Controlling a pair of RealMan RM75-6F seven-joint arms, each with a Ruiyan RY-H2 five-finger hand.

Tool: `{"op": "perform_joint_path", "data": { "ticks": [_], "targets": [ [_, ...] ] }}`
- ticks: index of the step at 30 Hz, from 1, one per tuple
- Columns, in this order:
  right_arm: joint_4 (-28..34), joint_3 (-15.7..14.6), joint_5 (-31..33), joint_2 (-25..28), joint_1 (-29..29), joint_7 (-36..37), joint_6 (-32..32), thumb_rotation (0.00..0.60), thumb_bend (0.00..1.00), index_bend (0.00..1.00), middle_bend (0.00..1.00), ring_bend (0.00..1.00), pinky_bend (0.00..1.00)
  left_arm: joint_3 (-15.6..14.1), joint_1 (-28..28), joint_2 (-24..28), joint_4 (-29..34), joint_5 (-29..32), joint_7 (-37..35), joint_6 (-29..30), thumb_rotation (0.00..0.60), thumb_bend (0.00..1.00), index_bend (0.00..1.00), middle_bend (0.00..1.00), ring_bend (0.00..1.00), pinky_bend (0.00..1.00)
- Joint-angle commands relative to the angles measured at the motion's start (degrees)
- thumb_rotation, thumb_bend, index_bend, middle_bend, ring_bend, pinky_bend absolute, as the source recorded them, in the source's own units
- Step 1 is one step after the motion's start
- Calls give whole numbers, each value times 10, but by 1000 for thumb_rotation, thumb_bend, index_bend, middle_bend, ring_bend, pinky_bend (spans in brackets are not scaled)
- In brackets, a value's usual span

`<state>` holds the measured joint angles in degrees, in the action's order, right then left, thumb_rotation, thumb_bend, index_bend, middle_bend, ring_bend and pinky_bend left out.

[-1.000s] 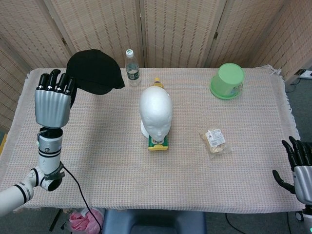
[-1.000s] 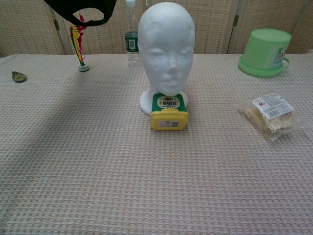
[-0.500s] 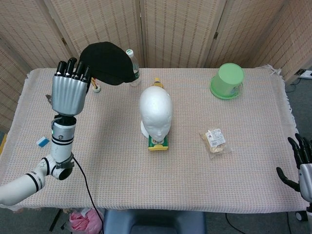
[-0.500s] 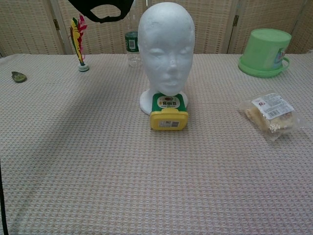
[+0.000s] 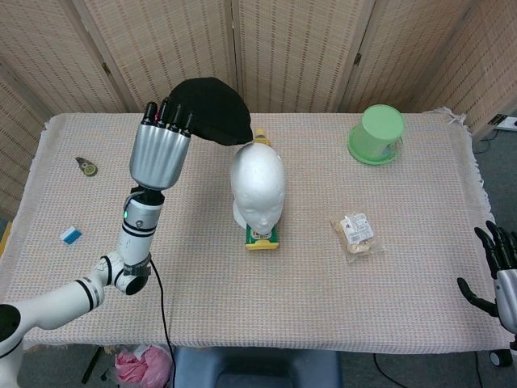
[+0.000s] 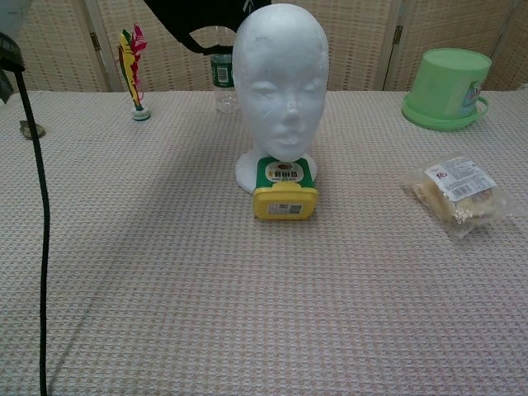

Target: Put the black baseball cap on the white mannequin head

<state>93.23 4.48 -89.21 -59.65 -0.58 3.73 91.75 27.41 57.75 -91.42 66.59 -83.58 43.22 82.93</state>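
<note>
My left hand (image 5: 159,151) holds the black baseball cap (image 5: 210,121) raised in the air, just up and left of the white mannequin head (image 5: 258,188). In the chest view the cap (image 6: 202,20) hangs at the top edge, its lower rim beside the mannequin head's (image 6: 280,82) upper left side. Whether cap and head touch is unclear. The mannequin head stands upright at the table's middle. My right hand (image 5: 501,273) hovers at the table's right front corner, fingers apart and holding nothing.
A yellow-green box (image 5: 262,237) lies in front of the mannequin's base. A water bottle (image 6: 221,78) stands behind it. A green upturned bucket (image 5: 376,134) sits back right, a snack packet (image 5: 356,233) mid right. A small feathered toy (image 6: 132,74), a blue eraser (image 5: 70,235) and a cable (image 6: 37,214) are at left.
My left hand has carried the cap rightward from the table's back left to just beside the mannequin's crown. My right hand has barely moved.
</note>
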Motion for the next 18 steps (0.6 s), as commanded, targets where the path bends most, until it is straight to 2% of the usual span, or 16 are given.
{"op": "perform_joint_path", "data": {
  "ticks": [1,18],
  "targets": [
    [-1,-1,1,3,1,4,-3,600,217,0,0,0,0,-1,12,-10,-2,4,11,-5,600,468,587,603,422,540],
    [-3,-6,-6,10,1,23,0,600,217,0,0,0,0,0,64,-45,15,40,83,-32,600,467,585,603,422,540]
  ]
}}
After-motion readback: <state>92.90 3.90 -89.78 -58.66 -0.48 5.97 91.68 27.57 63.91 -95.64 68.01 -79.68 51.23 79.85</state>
